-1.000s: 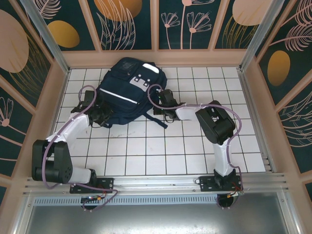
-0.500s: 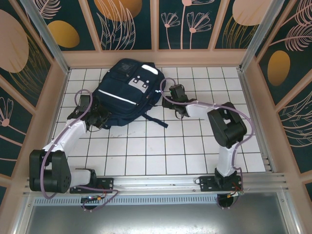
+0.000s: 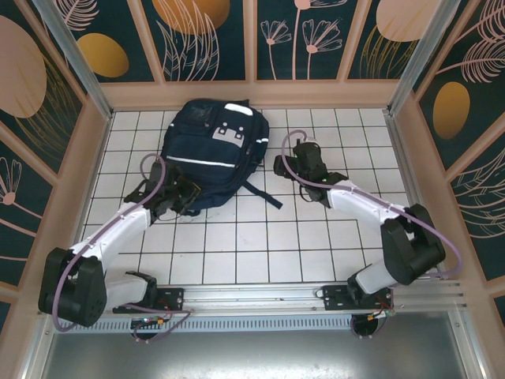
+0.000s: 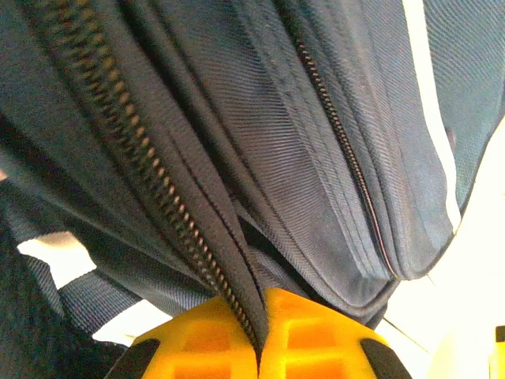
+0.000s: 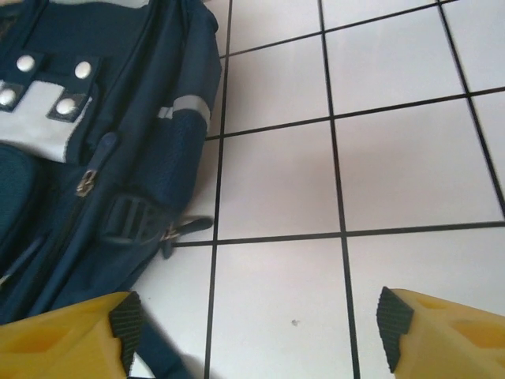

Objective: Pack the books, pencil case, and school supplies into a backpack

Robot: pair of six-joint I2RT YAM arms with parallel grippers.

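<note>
The navy backpack [image 3: 209,146] lies flat at the back of the tiled table, its white stripes and grey buckle patch facing up. At its lower left edge, my left gripper [image 3: 180,196] is shut on it. In the left wrist view the yellow fingers [image 4: 316,335] pinch a zipper-edged fold of the backpack [image 4: 316,158]. My right gripper [image 3: 300,155] hovers open just right of the bag, with bare tile between its fingertips [image 5: 252,332] and the backpack [image 5: 102,158] to its left. The books, pencil case and school supplies are out of view.
A loose strap [image 3: 264,193] trails from the bag's lower right corner onto the white tiles [image 3: 260,237]. Wooden walls ring the table [image 3: 406,150] on the left, back and right. A side buckle and zipper pull [image 5: 130,217] lie near my right gripper's left finger.
My right gripper has drawn away to the right, off the backpack. The left gripper moved right along the bag's lower edge, and the bag turned.
</note>
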